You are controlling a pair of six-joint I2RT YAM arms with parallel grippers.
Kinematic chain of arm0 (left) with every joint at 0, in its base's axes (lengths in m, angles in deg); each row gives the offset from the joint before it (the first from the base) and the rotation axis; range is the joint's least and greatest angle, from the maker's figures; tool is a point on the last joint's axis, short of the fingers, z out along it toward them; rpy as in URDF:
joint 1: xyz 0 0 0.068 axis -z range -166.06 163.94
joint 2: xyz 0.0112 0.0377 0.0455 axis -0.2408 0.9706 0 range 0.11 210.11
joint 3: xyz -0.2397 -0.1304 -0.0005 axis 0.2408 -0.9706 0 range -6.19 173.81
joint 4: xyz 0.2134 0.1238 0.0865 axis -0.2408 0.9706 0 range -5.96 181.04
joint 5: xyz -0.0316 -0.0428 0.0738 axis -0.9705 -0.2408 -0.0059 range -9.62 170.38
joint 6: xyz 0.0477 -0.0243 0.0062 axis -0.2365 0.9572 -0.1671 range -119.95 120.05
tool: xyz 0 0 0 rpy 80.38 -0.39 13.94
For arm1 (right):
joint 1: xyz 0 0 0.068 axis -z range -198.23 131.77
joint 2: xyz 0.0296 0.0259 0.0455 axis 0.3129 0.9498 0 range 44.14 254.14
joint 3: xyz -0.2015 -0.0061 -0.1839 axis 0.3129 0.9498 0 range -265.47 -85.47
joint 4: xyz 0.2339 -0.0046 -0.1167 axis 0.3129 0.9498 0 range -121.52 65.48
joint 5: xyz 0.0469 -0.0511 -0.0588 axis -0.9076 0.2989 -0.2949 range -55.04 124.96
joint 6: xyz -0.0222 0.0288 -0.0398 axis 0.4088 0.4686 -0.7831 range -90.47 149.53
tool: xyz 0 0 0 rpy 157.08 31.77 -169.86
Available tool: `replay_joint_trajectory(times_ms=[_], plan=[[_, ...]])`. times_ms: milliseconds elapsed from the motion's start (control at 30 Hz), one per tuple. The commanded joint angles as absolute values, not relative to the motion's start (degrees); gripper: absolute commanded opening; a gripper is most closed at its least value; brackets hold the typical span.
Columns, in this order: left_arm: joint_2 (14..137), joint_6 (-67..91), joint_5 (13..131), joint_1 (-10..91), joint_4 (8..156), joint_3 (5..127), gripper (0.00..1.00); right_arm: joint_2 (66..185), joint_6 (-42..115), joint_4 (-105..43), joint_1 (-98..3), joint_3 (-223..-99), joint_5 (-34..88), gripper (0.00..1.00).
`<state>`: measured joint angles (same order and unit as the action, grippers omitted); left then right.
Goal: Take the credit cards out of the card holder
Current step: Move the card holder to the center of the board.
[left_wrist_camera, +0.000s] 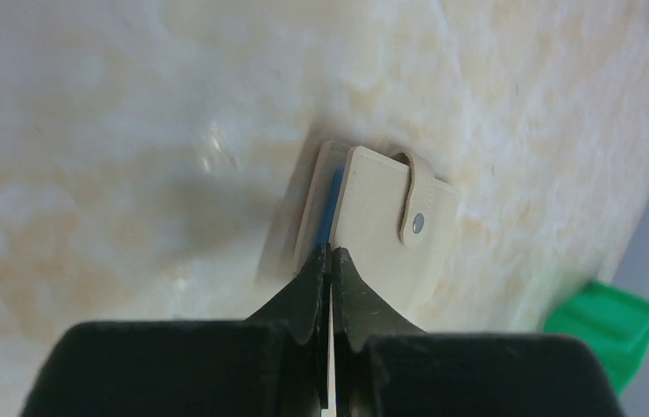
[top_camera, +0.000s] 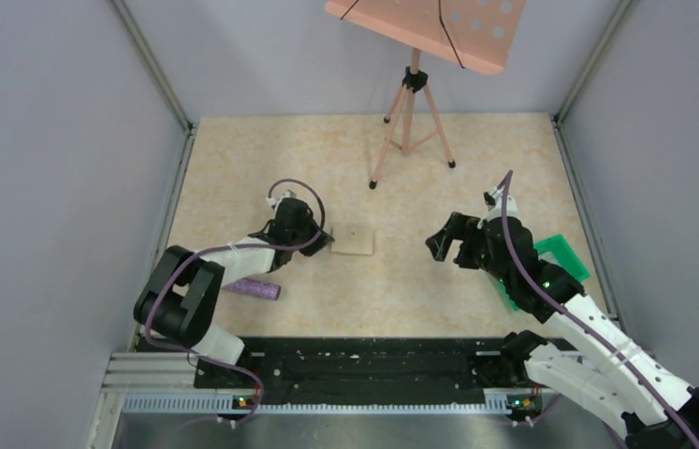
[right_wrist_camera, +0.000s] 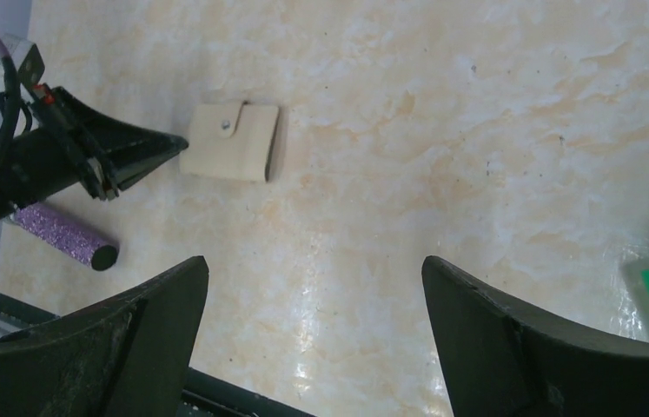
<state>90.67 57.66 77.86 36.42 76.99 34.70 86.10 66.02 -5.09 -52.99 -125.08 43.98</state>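
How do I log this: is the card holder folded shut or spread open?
Folded shut: the card holder lies beige side up, strap snapped over its front, only a blue sliver at one edge.

There's the card holder, a small beige bifold lying flat on the desk around the middle, folded shut, its strap snapped down over the top panel. On the side facing the left hand the panels gape a touch, and a strip of blue lining shows. Cards inside? Can't make them out.
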Motion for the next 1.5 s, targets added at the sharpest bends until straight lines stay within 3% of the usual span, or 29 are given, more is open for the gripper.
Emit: replay_joint_trajectory(times_ms=[0,433,667,867,967,1067,1467], plan=[[81.8,62.2,79.8,41.6,75.7,27.5,0.00,85.1,68.0,-5.0,-53.3,-123.8,44.0,0.93],[67.1,66.5,85.9,52.9,82.2,19.0,0.02,86.4,73.0,-4.9,-53.3,-119.9,42.0,0.91],[64.9,64.1,82.3,53.3,86.1,19.5,0.38,85.8,67.5,-7.6,-53.4,-118.5,35.6,0.90],[62.0,51.7,82.8,53.1,100.5,31.5,0.67,83.9,60.9,-15.4,-53.5,-115.0,30.7,0.85],[61.0,44.4,84.4,53.1,110.0,39.4,0.88,85.7,57.0,-21.1,-53.4,-113.1,29.5,0.83],[59.9,38.6,86.7,53.0,117.3,44.8,0.98,88.6,51.7,-26.5,-53.4,-111.4,27.8,0.78],[51.2,20.9,96.2,53.2,122.2,42.5,0.98,114.9,45.7,-39.1,-56.2,-119.1,26.6,0.75]])
